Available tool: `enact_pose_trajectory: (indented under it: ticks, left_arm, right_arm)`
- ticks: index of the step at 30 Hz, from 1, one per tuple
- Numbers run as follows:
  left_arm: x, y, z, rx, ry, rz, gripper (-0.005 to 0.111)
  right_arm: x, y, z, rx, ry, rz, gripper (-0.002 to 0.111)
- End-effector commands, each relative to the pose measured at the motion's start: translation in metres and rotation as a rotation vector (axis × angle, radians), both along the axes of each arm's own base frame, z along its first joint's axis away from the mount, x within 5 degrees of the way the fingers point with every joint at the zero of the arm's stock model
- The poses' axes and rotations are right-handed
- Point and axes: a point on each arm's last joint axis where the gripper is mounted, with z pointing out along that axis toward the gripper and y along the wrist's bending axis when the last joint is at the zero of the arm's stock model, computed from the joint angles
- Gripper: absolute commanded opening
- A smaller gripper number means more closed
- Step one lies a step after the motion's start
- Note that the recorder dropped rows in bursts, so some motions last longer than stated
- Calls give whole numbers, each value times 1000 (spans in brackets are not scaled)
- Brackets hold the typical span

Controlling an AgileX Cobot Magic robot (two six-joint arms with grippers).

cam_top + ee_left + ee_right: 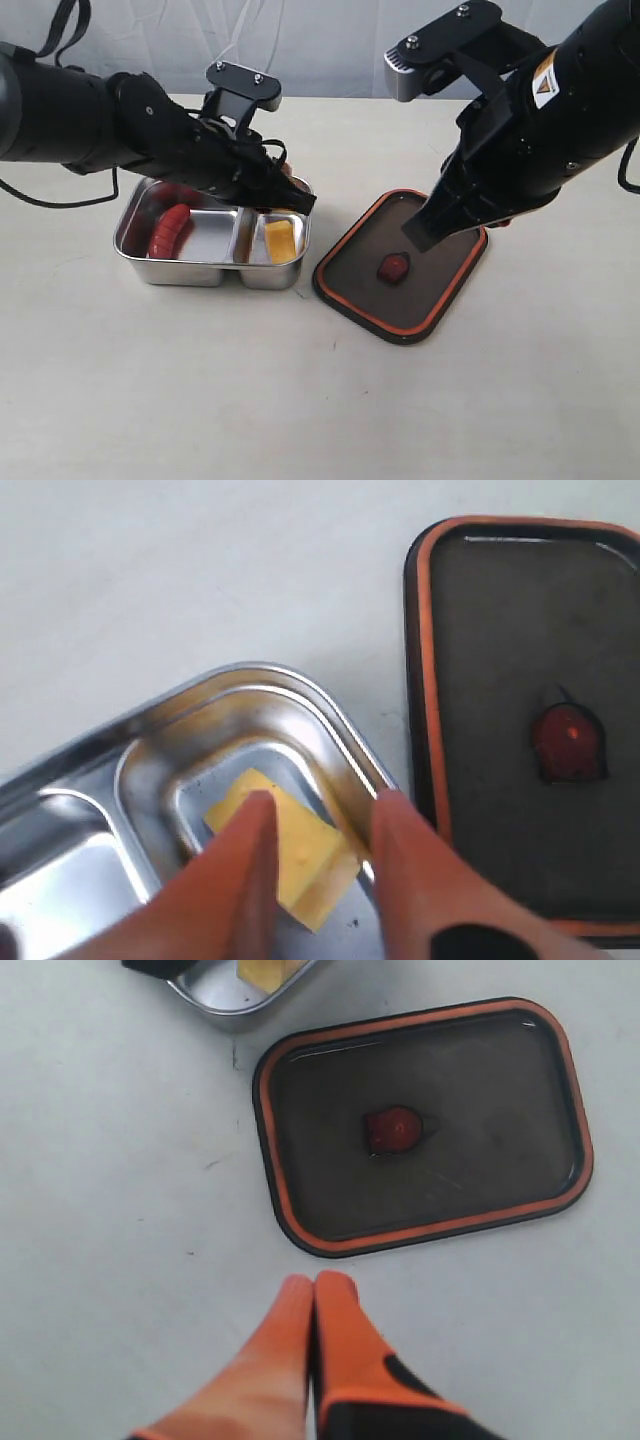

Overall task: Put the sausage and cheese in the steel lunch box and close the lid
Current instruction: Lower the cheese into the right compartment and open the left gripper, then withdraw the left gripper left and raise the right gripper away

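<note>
The steel lunch box (200, 274) stands left of centre. The red sausage (170, 230) lies in its larger compartment and the yellow cheese (281, 240) lies flat in the smaller one. My left gripper (320, 810) hovers over the cheese (310, 855) with its orange fingers apart; the cheese rests on the compartment floor below them. The dark lid (440, 290) lies on the table to the right of the box, orange seal up, with its red valve (393, 268) in the middle. Above the lid, my right gripper (316, 1285) is shut and empty.
Pale tabletop surrounds the box and the lid (480, 1080). The lid's near corner sits close to the box's right wall (300, 685). Both black arms reach over the table from the left and right sides.
</note>
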Motion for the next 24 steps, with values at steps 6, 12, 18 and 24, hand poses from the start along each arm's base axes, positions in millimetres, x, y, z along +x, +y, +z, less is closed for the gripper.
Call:
enact_pose_trajectory:
  ticks: [6,12,18,24]
  left_arm:
    - [-6,25,29,14,46,3,0]
    - [-5,56,35,70,104,23,0]
    - [-31,72,53,46,78,50,0]
    - [-76,89,54,32,104,54,0]
  right_arm:
    - [3,-3,4,34,-8,-124,-1]
    - [5,-5,4,42,-5,-200,-1]
    - [12,-15,5,-19,-70,-327,-1]
    - [22,-29,5,0,-47,-407,-1]
